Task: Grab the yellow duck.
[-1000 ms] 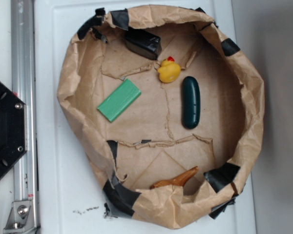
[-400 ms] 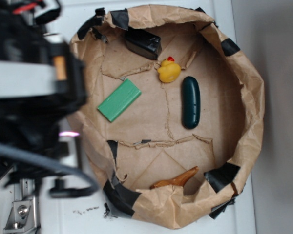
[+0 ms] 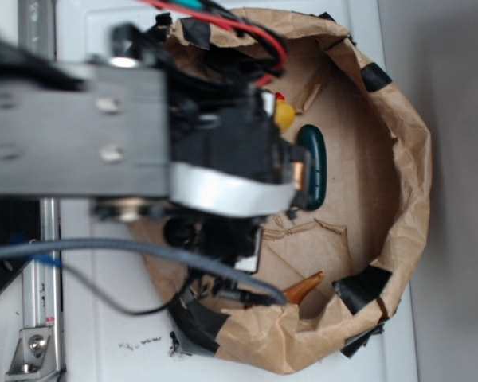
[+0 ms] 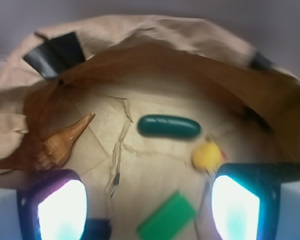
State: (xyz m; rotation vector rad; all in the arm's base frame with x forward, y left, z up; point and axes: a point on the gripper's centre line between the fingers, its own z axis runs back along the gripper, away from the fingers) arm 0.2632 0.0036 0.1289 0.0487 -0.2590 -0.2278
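Item: yellow duck [image 4: 206,155], on the brown paper floor of the paper basin [image 4: 155,35], beside the green cucumber [image 4: 169,125]; lies at about 2 o'clock from the end effector [image 4: 149,210], fingers [image 4: 237,205] spread apart and empty, nearer the right-hand finger in wrist view.

We see a robot lab bench: a crumpled brown paper pen patched with black tape [image 3: 398,151] sits on a white tabletop [image 3: 103,318] beside an aluminium rail [image 3: 37,318].
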